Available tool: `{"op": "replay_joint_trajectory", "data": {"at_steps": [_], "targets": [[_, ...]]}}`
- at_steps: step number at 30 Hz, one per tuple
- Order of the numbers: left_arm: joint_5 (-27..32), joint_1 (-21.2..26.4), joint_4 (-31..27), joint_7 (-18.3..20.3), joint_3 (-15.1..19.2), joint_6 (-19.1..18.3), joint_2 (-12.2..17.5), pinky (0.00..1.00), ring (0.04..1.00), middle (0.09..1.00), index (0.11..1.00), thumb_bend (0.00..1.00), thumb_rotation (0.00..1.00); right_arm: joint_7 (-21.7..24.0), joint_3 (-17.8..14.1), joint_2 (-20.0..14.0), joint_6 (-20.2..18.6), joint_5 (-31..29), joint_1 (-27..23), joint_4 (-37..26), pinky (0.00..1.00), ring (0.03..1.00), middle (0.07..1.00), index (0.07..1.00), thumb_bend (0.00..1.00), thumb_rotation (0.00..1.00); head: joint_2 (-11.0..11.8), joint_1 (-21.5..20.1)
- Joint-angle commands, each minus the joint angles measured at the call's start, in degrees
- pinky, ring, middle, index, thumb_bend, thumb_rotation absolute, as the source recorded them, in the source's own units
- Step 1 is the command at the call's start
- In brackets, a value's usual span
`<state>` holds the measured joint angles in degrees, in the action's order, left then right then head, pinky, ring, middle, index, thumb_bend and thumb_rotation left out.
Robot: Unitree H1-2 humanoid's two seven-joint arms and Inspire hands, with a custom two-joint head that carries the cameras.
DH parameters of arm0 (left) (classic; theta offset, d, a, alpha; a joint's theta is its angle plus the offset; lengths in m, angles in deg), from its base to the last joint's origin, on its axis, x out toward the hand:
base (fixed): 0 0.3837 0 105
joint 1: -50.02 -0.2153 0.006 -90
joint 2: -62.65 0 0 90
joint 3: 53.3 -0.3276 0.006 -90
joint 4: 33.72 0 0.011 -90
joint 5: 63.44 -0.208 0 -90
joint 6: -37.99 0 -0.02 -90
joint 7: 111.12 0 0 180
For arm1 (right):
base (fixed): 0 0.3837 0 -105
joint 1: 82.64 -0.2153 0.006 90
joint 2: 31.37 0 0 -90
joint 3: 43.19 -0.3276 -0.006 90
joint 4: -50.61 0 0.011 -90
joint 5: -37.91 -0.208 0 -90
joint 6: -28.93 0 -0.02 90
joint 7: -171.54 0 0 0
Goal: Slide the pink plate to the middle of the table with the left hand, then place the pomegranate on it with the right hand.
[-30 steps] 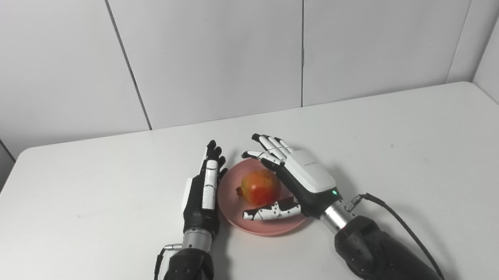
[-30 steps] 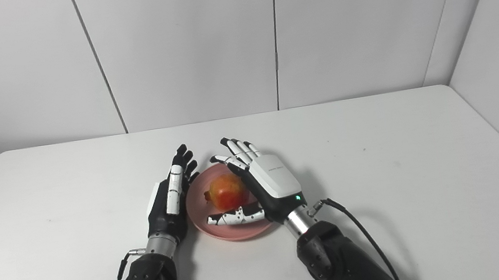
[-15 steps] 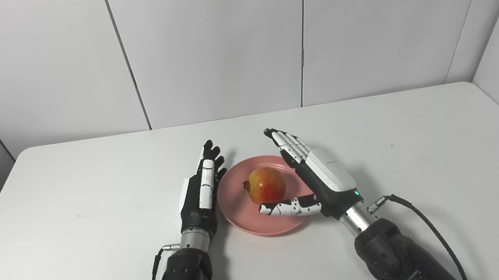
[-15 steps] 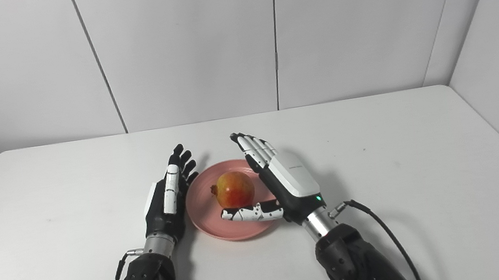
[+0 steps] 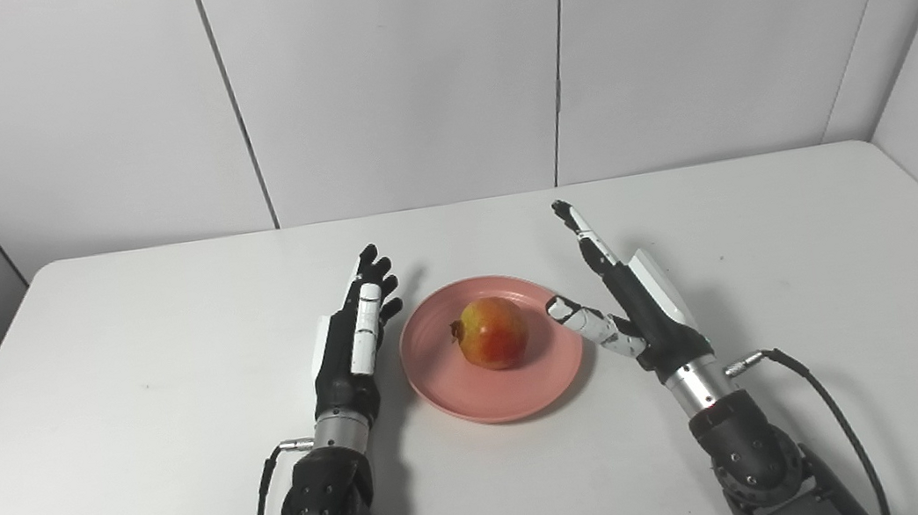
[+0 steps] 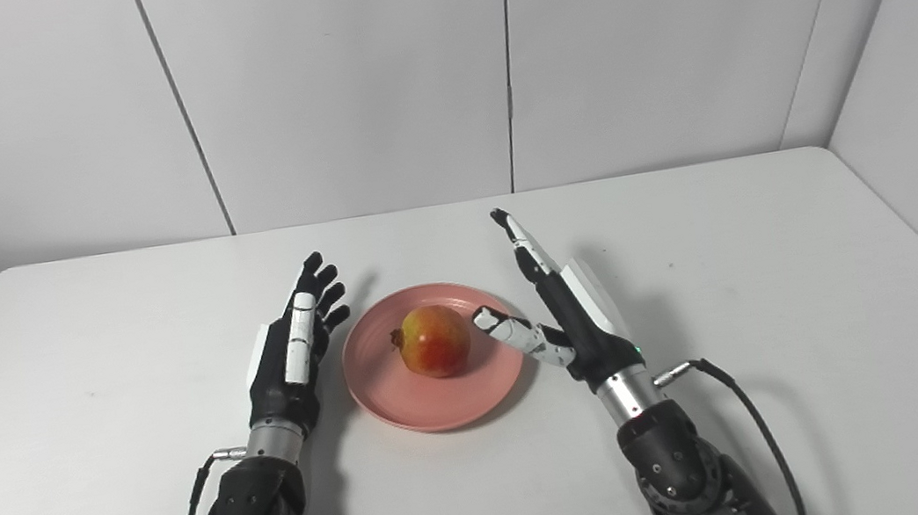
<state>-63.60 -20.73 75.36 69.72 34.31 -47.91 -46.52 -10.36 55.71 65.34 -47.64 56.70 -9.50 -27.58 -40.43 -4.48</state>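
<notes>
A pink plate point(image 5: 469, 391) lies near the middle of the white table. On it sits a red and yellow pomegranate point(image 5: 492, 343), free of both hands. My left hand point(image 5: 350, 343) stands edge-up just left of the plate's rim, fingers straight and open, holding nothing. My right hand point(image 5: 631, 297) stands edge-up just right of the plate, fingers stretched toward the far wall and thumb pointing at the plate, open and empty.
The white table point(image 5: 129, 381) has rounded far corners and stands in front of grey wall panels point(image 5: 400, 79). A black cable point(image 5: 825, 413) loops from my right wrist across the table's right side.
My right hand has let go of the pomegranate, opened and drawn back right, off the plate. The left hand has barely moved. The view has shifted slightly.
</notes>
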Motion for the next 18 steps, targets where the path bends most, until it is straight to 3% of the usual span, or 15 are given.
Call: {"op": "replay_joint_trajectory", "data": {"at_steps": [1,7,18], "targets": [[-0.21,1.63,-2.08,0.67,-0.26,0.65,0.80,0.90,0.937,0.954,0.947,0.60,1.00,-0.02,-1.41,1.08,-2.64,-1.73,-1.66,-1.77,1.00,1.000,1.000,1.000,0.72,1.00,-0.09,-0.02],[1.84,1.65,-1.81,2.67,0.34,1.63,1.98,0.92,0.957,0.978,0.973,0.59,1.00,-0.15,-3.39,3.35,-6.69,-3.99,-1.61,-2.79,1.00,1.000,1.000,1.000,0.71,1.00,-0.24,-0.67],[3.14,1.55,-2.10,4.26,0.53,1.39,2.54,0.96,0.983,1.000,1.000,0.59,1.00,0.38,-6.78,6.78,-4.70,-12.73,-1.01,-1.40,1.00,1.000,1.000,1.000,0.72,1.00,-0.29,-1.09]]}}
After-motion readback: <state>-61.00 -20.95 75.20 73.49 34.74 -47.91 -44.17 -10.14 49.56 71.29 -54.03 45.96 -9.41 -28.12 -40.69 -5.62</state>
